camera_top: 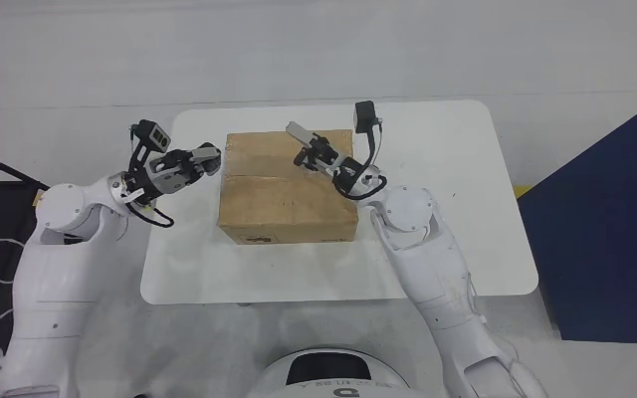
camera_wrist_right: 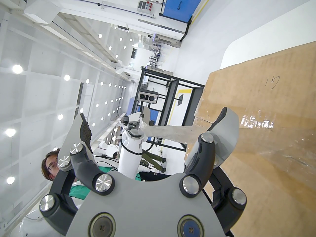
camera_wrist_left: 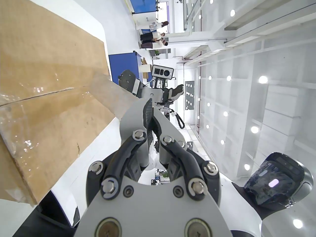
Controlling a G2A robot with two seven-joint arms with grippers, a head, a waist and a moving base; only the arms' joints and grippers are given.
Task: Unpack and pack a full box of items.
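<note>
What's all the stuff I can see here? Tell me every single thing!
table: one, white, in front of the robot
cardboard box: one, brown, closed, middle of the table
tape strip: one, tan, lifted off the box's end
panel: one, dark blue, on the floor, robot's right side
left gripper: one, grey and black, shut on the tape strip
right gripper: one, grey and black, open, over the box's top

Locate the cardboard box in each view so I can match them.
Top view: cardboard box in the middle of the table.
Left wrist view: box beside the shut left gripper, which pinches its tape strip.
Right wrist view: box beyond the open right gripper.
Shared landmark: the white table under it.
</note>
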